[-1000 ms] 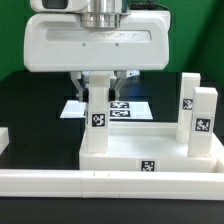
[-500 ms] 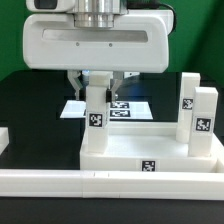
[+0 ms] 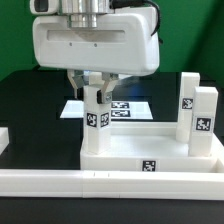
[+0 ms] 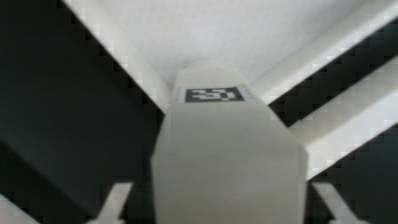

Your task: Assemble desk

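The gripper (image 3: 96, 85) is closed around a short white square plastic leg block (image 3: 96, 125). The block stands straight up, right under the gripper, in the corner of the white tabletop (image 3: 150, 160).

White plastic desk top (image 3: 150, 158), shallow and rimmed, lying flat across the lower centre of the exterior view, tag on its front wall. One square leg block (image 3: 96, 122) upright at its left corner, tagged; two more (image 3: 190, 105) (image 3: 204, 122) upright at right, tagged.
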Controlling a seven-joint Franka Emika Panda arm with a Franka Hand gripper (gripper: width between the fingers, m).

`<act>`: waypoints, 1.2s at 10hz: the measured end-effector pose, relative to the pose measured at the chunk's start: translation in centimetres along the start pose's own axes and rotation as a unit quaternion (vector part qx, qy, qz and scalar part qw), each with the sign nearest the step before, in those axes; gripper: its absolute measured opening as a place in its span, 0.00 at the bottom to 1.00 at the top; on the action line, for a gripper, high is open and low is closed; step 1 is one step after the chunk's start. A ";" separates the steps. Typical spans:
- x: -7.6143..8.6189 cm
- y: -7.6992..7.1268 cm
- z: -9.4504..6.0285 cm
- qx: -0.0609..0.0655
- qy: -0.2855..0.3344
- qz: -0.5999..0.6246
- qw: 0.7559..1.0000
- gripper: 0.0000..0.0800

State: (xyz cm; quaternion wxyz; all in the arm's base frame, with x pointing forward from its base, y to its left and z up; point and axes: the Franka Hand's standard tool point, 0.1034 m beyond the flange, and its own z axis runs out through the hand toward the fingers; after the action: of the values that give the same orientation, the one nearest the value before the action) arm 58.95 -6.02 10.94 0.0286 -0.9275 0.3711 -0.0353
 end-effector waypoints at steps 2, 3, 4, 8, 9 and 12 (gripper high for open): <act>-0.1 0.1 0.0 0.003 -0.007 0.099 0.995 0.36; -0.1 0.1 0.0 0.002 -0.007 0.134 0.991 0.36; -0.1 0.1 0.0 0.002 -0.007 0.161 0.987 0.36; -0.2 0.0 0.1 0.003 -0.008 0.193 0.981 0.69; -0.4 -0.2 0.1 0.003 -0.008 0.186 0.983 0.79; -0.7 -0.6 0.1 0.003 -0.007 0.049 0.999 0.81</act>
State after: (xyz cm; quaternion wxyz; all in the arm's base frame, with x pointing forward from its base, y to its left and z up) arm 58.88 -5.09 10.85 0.0359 -0.9084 0.4157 -0.0288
